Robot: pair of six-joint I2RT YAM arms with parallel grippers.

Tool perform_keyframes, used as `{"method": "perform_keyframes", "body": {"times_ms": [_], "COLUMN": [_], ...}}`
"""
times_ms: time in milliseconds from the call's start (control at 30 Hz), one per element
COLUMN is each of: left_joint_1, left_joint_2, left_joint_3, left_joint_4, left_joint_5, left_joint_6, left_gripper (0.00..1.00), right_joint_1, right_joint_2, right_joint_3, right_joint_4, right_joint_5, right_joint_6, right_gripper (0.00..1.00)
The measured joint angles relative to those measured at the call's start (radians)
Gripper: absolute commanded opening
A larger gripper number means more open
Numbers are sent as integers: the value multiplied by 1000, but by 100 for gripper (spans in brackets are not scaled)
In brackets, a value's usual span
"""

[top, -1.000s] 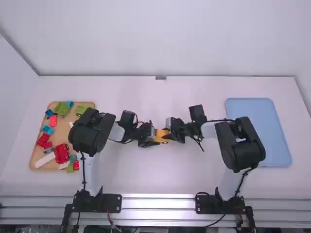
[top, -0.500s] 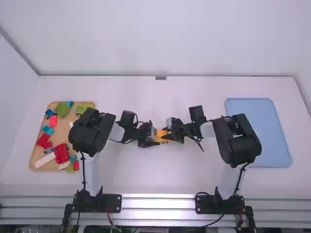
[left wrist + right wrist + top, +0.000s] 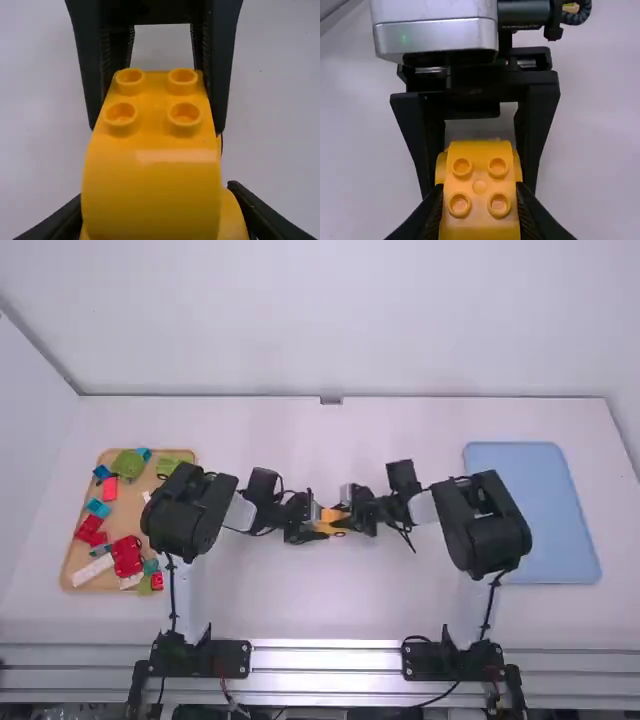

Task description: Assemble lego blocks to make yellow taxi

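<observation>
Together, the left gripper (image 3: 308, 530) and the right gripper (image 3: 357, 516) hold the yellow lego build (image 3: 330, 523) between them, near the middle of the desk (image 3: 330, 610). Each has its jaws closed on the build's sides, parted only by its width. Round studs show on the yellow surface. Coloured blocks (image 3: 127, 556) lie in a wooden tray (image 3: 130, 518) on the left; a blue tray (image 3: 555, 510) lies on the right.

bright, diffuse light, pale glare on the curved yellow block (image 3: 175, 157)
</observation>
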Motion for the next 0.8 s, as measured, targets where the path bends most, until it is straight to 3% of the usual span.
{"method": "perform_keyframes", "body": {"times_ms": [300,667,800], "left_joint_1": [6,6,6], "left_joint_2": [0,0,0], "left_joint_3": [0,0,0], "left_joint_4": [0,-2,-2], "left_joint_5": [0,1,1], "left_joint_6": [-11,-11,-11], "left_gripper": [48,47,46], "right_joint_1": [11,38,47], "right_joint_2": [-7,-22,-28], "right_joint_3": [14,123,131], "right_joint_4": [-38,-319,-334], "right_joint_5": [35,123,147], "right_joint_6": [9,-131,-147], "right_gripper": [0,0,0]}}
